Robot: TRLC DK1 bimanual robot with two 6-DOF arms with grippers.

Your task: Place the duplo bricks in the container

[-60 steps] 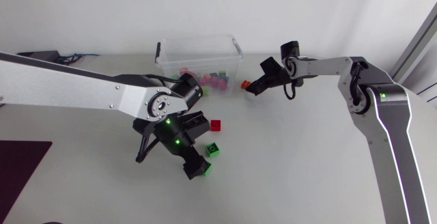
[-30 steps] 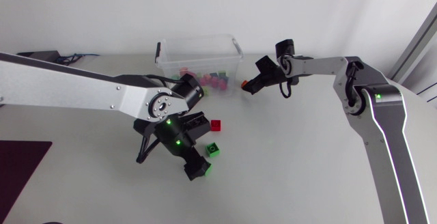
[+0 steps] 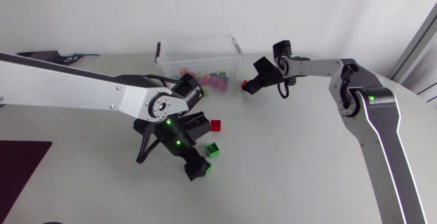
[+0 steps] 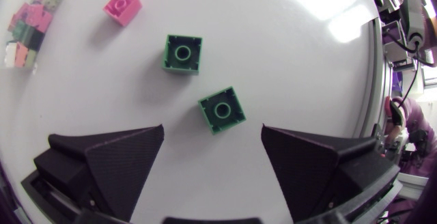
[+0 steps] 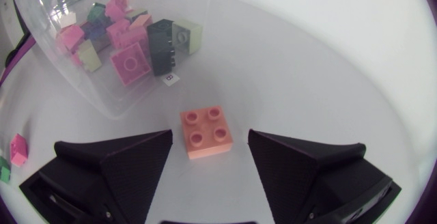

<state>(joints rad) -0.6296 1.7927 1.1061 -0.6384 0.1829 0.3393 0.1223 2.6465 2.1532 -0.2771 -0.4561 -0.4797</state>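
Though untouched, brick (image 5: pixel 206 133) within right tool (image 5: pixel 210 141)

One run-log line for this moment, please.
left claw: open, over nearer green brick | right claw: open, orange brick between fingers | container: holds bricks

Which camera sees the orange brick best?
The right wrist view: the orange brick shows big, four studs up, between the open fingers of the right gripper. The head view shows a tiny speck by the container. The left wrist view misses it.
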